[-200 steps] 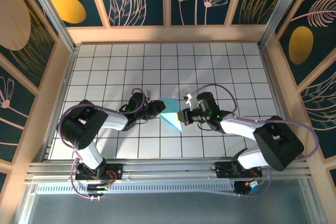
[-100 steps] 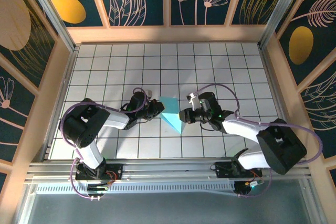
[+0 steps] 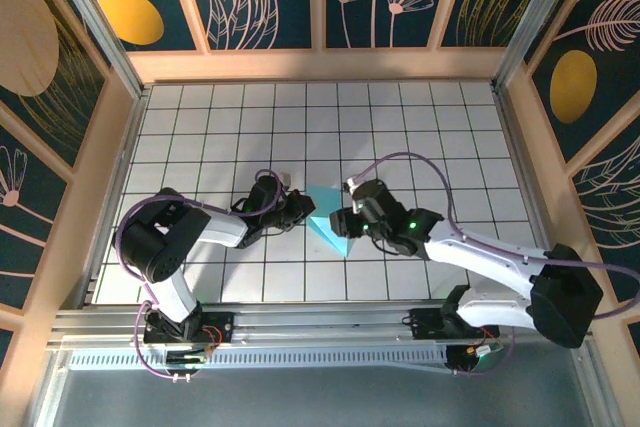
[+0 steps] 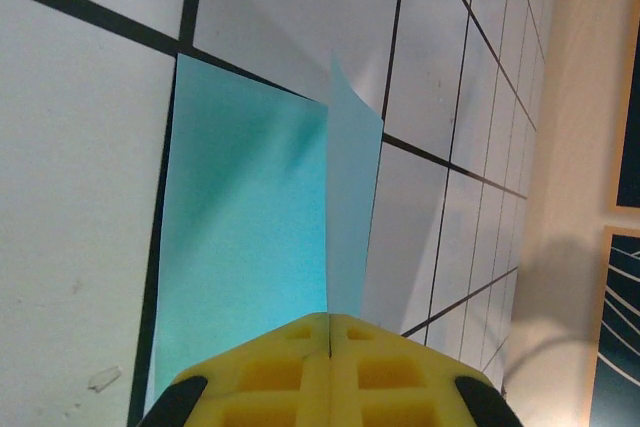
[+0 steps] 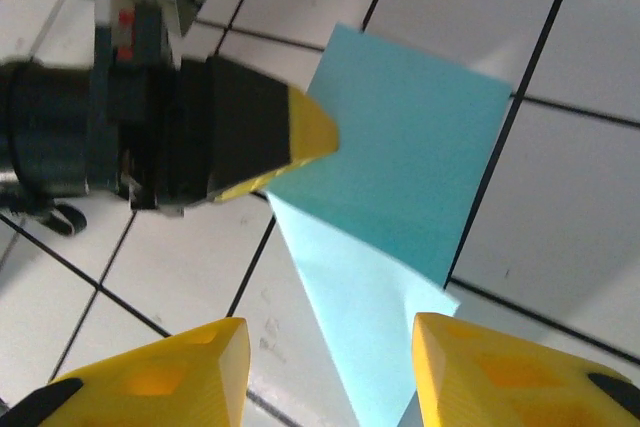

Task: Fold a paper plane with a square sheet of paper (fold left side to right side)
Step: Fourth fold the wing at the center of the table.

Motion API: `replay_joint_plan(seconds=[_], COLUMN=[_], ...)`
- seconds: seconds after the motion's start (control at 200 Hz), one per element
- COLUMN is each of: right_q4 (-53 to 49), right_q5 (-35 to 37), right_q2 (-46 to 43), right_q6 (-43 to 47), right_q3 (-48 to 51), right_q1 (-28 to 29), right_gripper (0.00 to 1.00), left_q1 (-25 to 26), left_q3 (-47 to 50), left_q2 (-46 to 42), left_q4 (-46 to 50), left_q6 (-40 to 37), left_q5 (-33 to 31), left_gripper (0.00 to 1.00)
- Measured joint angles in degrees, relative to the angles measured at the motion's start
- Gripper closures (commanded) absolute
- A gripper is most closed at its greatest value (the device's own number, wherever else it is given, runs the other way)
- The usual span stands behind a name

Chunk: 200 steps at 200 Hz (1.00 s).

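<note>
one sheet of light-blue paper [image 3: 328,219] lies near the middle of the bench [image 3: 400,127], a little toward the near edge, between the two pincers. from above it reads as a folded, pointed shape, wide at the far end and narrowing toward the near side. it shows two tones: a deeper blue face and a paler flap.

in the left wrist view the paper [image 4: 250,247] lies across a black grid line, its deeper blue panel flat on the tiles. the paler flap stands up along a crease that runs straight into the seam between the two yellow fingers. the left pincer [image 4: 330,347] is clenched, its fingers pressed together with no gap, grasping the paper at that crease. from above, the left pincer [image 3: 303,209] sits at the paper's left edge.

in the right wrist view the paper [image 5: 410,157] spreads over a crossing of grid lines, and its pale pointed part reaches down between two yellow fingertips. the right pincer [image 5: 325,357] is released: its fingers stand well apart, one on each side of the pale point. whether the right-hand finger touches the paper's corner i cannot tell. the same view shows the left pincer [image 5: 312,132], black with a yellow tip, meeting the paper's left edge. from above, the right pincer [image 3: 340,220] is at the paper's right side, just beside the left one.

two arms reach in from the near edge, the left arm [image 3: 200,232] and the right arm [image 3: 480,252]. the bench is white with a black grid.
</note>
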<state>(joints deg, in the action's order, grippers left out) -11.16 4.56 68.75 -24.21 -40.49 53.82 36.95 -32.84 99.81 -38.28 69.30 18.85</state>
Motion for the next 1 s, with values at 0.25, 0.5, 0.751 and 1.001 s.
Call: replay_joint_plan(seconds=[0.25,0.5,0.751,1.001], right_q4=[-5.8,-7.6,-9.2,-10.3], right_q5=[12.2,19.1,24.2,27.2], right_q2=[13.1,22.0,28.3,30.3], right_q6=[-5.6,-6.6,-6.7,-6.9], right_q3=[-3.3,-8.0,-11.2,-12.0], right_q1=[10.8,14.2,15.1,15.3], right_gripper=[0.45,0.43,0.46,0.54], left_q1=[0.7,0.9,1.0,1.0], left_q3=[-0.9,-1.3,-1.7,-2.1], left_q2=[0.0,0.0,0.0,0.0], left_q4=[0.3,1.2,1.9,2.3], left_q6=[0.0,0.0,0.0,0.0], left_q5=[-0.2,-0.9,-1.1,-1.1], left_gripper=[1.00,1.00,1.00,0.99])
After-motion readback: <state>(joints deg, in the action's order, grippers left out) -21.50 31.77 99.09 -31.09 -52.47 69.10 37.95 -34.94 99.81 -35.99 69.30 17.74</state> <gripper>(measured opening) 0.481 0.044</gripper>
